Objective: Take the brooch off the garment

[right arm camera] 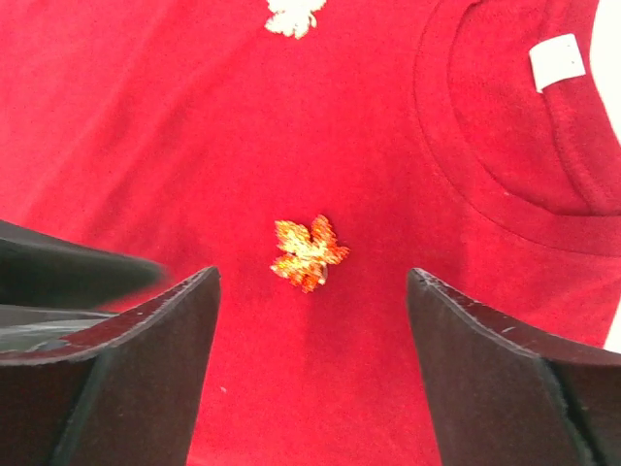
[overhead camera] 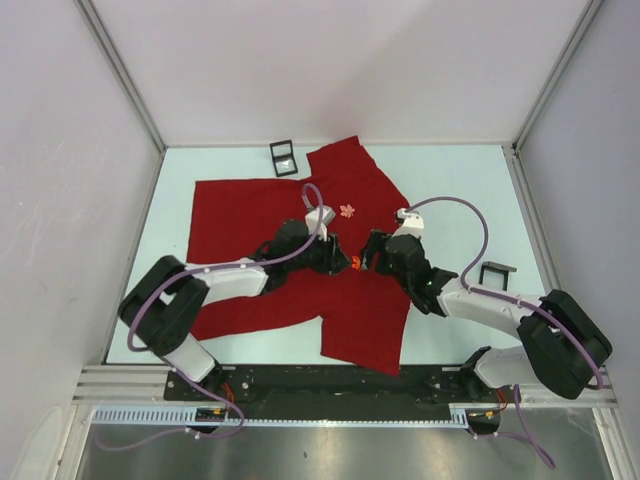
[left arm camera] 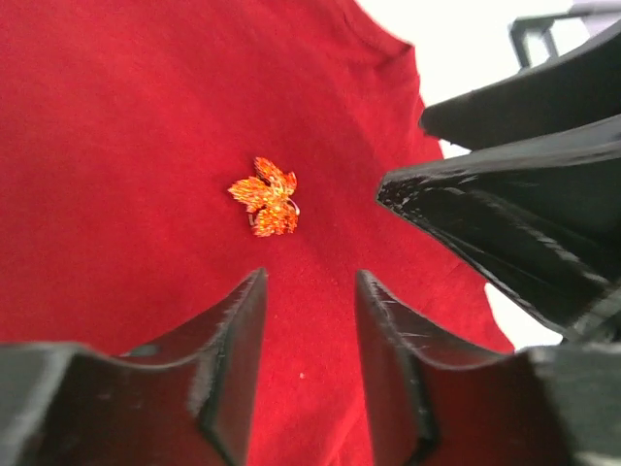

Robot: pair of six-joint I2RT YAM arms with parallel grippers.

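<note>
Pale table (overhead camera: 470,180); left arm (overhead camera: 225,277), right arm (overhead camera: 470,300) angled inward, fingers (right arm camera: 505,379) flanking brooch (right arm camera: 309,253).

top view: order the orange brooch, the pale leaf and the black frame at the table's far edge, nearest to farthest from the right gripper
From the right gripper:
1. orange brooch, right at its fingertips.
2. pale leaf, farther up the shirt.
3. black frame, beyond the cloth.

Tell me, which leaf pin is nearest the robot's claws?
The orange leaf brooch, on the red shirt between the left gripper and right gripper. The whitish leaf lies farther off.
</note>
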